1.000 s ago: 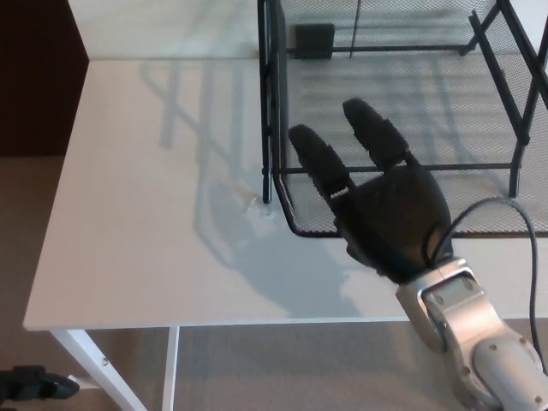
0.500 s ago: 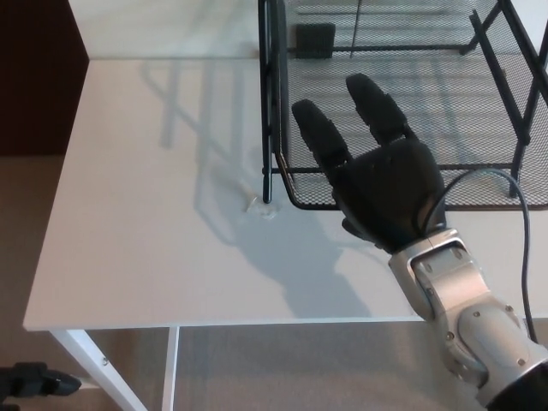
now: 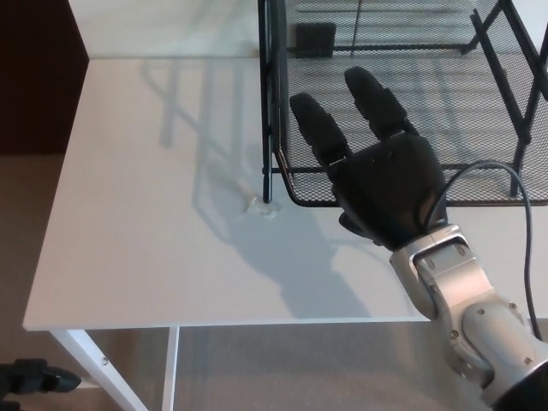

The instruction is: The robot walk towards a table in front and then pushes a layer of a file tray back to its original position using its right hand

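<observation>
- Here, two thick black fingers [image 3: 321,133] lie stretched and a little apart over the mesh floor of the pulled-out layer, pinching nothing; the thumb is hidden beneath the palm.
- The right hand [image 3: 377,175] rests flat against the front lip of the tray layer [image 3: 479,184], palm bearing on the curved wire rim where it stands out toward the table's near edge; whether the fingertips touch the mesh cannot be told.
- The silver forearm [image 3: 462,312] rises from the lower right, a black cable [image 3: 505,175] looping beside the wrist and close to the rim on that side.
- The file tray [image 3: 272,86], a black wire-mesh rack with upright posts, stands on the white table [image 3: 137,214] toward its far right; the lower layer juts forward of the left front post.
- By the look of it the layer is light, stiff wire that should slide on its rails with little force; the mesh is open and slick, so a flat push on the front rim, near its middle, looks a surer hold than any pinch.
- An off-centre shove could skew the layer on its rails or shift the whole light rack across the smooth tabletop.
- A small pale scrap [image 3: 261,207] lies on the table beside the post's foot; the left hand shows at the bottom-left corner.
</observation>
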{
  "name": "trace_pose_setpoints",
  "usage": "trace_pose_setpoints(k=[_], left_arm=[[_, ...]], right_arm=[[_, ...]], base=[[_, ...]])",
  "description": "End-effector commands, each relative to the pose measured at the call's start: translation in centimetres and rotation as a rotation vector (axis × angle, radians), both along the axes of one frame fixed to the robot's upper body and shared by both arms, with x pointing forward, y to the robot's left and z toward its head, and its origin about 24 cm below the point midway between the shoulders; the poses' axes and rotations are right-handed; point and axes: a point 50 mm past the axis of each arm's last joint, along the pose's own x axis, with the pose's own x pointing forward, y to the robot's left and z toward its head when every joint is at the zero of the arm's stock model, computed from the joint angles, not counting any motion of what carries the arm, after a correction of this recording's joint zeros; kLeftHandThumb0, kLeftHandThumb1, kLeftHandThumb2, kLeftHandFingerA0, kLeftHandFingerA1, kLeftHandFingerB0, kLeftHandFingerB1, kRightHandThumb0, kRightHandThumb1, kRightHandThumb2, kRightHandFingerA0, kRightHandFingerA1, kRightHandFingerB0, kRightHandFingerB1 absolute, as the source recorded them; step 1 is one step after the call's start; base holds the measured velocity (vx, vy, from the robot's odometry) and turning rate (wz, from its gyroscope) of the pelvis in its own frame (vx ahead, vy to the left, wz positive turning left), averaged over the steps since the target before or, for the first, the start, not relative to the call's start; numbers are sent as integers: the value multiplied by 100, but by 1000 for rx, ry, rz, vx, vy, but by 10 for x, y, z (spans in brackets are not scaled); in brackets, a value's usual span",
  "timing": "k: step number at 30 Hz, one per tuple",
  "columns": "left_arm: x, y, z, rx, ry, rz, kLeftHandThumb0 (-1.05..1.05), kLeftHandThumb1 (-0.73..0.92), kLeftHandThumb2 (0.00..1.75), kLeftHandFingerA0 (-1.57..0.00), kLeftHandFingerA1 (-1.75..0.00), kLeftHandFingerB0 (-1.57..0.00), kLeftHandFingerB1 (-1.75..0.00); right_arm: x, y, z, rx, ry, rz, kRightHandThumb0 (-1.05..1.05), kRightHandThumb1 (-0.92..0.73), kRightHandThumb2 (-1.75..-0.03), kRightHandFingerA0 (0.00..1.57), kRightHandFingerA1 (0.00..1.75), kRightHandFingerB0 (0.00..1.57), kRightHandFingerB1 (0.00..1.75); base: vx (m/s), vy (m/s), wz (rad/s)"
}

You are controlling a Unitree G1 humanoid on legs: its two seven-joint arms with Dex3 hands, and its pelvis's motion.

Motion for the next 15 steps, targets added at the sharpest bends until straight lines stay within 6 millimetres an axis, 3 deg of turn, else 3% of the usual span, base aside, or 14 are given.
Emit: trace_pose_setpoints(k=[1, 15], left_arm=[[-2, 8, 0, 15, 36, 38, -52, 48, 76, -64, -54, -43, -46], [-2, 8, 1, 23, 35, 25, -53, 48, 77, -64, -54, -43, -47]], right_arm=[[-13, -7, 0, 40, 27, 29, -80, -50, -82, 0, 0, 2, 4], [-50, -12, 6, 103, 32, 74, -85, -51, -88, 0, 0, 0, 1]], base=[[0, 0, 0], [0, 0, 0]])
